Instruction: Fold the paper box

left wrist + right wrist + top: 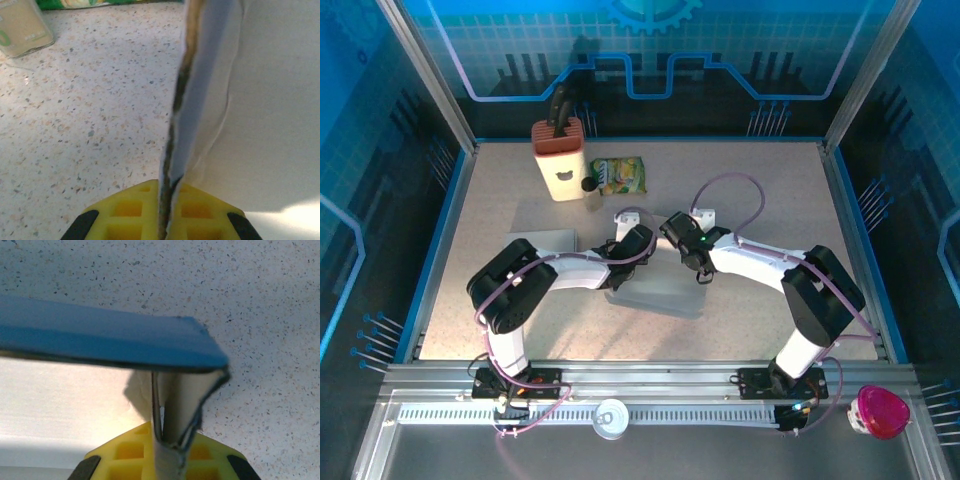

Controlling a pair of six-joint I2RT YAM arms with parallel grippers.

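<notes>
Left hand (162,225): pads together, clamped on a thin wall of the paper box (660,297). In the left wrist view we see that wall edge-on, running straight away from the hand. The white body of the box spreads off to its right, and bare table (770,180) lies to its left.

Box: sits mid-table, between the two arms. From above, its long axis appears to run roughly left to right. Most of the sheet lies on the near side of both wrists, toward the arm bases.

Right hand (165,455): also closed, pinching a doubled-over flap. A blue panel lies crosswise just beyond the pads and extends to the left, with speckled table on the right.

Judgement: both hands are on the box and about equally near it, with the box between them. The coming fold likely depends on each hand drawing its wall inward toward the other. The tan container (558,160) and snack bag (618,175) stand close together at the far side.
</notes>
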